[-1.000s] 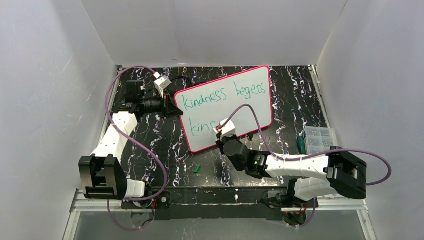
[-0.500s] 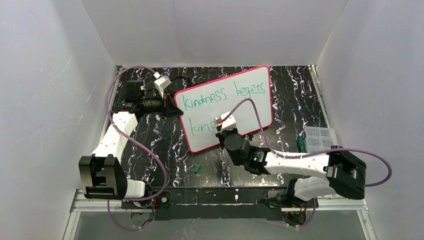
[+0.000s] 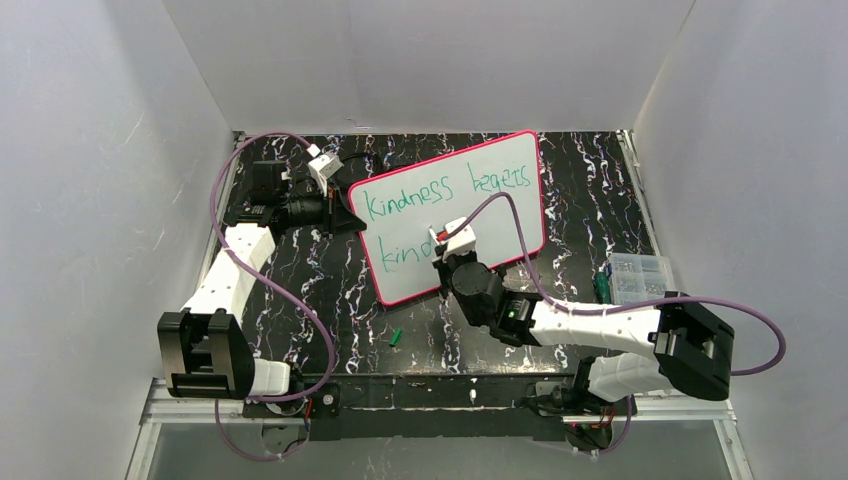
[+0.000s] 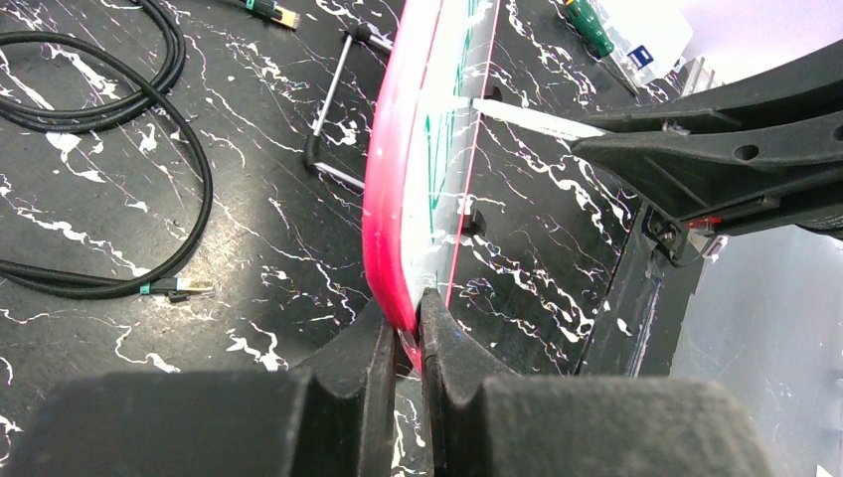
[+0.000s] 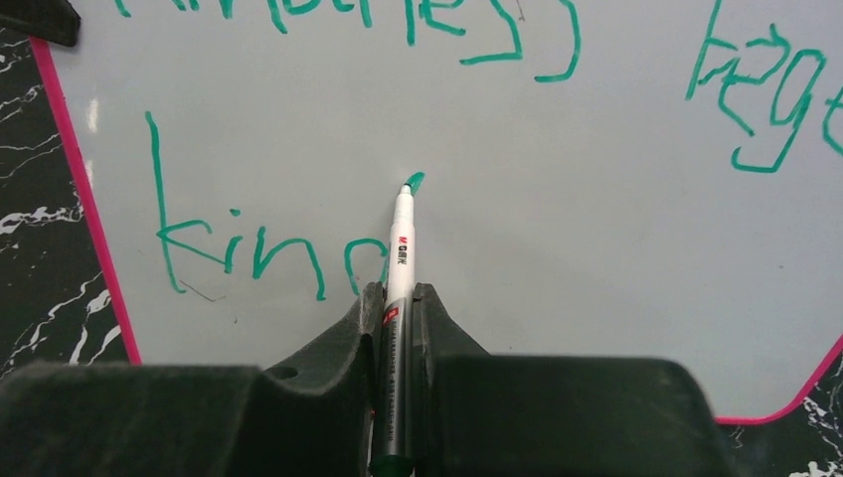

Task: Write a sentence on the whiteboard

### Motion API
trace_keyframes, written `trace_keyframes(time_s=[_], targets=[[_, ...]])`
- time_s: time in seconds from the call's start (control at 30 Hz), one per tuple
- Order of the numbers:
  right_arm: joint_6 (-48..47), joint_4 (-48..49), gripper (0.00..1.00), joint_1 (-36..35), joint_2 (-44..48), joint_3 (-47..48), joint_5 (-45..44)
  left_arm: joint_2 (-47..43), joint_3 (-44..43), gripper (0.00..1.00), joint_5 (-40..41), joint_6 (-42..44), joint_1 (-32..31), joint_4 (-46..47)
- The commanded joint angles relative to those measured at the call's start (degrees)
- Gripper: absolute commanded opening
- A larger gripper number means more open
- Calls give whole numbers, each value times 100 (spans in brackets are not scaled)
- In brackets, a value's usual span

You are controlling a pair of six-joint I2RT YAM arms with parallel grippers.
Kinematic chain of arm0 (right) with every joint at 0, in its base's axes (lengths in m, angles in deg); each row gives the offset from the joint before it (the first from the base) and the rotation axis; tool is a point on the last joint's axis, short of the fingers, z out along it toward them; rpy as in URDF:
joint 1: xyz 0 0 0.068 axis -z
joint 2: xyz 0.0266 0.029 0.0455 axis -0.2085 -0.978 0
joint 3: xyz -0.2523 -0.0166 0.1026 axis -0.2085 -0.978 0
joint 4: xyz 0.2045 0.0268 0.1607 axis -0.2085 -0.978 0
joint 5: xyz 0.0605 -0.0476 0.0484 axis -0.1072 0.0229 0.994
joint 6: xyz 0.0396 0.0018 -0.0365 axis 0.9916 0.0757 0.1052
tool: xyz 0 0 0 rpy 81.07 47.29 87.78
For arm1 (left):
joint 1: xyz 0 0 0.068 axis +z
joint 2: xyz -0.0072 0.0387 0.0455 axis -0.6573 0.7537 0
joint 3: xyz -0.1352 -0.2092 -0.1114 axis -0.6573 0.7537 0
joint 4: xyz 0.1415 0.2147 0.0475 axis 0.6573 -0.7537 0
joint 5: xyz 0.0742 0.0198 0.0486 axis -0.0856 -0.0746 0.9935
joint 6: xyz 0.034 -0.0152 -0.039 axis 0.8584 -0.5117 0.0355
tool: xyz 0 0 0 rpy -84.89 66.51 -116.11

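The whiteboard with a pink-red rim lies tilted on the black table. Its green sentence reads "kindness begets" on the first line and "kin" plus part of a letter on the second. My right gripper is shut on a white green-tipped marker, its tip touching the board just after "kin". In the top view that gripper sits over the second line and hides part of it. My left gripper is shut on the board's pink rim at its left edge.
A small green marker cap lies on the table near the front. A clear parts box and a green-handled tool sit at the right. Black cables coil behind the board. Grey walls enclose three sides.
My right gripper has moved up and slightly right along the second line with the marker, adding strokes after "kin". The left arm and the board have not moved.
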Motion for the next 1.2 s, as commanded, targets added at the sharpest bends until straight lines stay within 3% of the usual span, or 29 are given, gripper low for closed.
trace_keyframes(time_s=[0.0,0.57,0.87,1.17], targets=[[589,-335,1,-59,59,-208,253,-217,-98,0,118,336,24,164],[1345,-1134,1,-222,221,-505,-115,-235,-95,0,127,338,25,147],[852,-1052,1,-231,725,-301,-317,-242,-88,0,119,343,26,147],[239,-315,1,-213,418,-145,-334,-240,-87,0,127,336,26,147]])
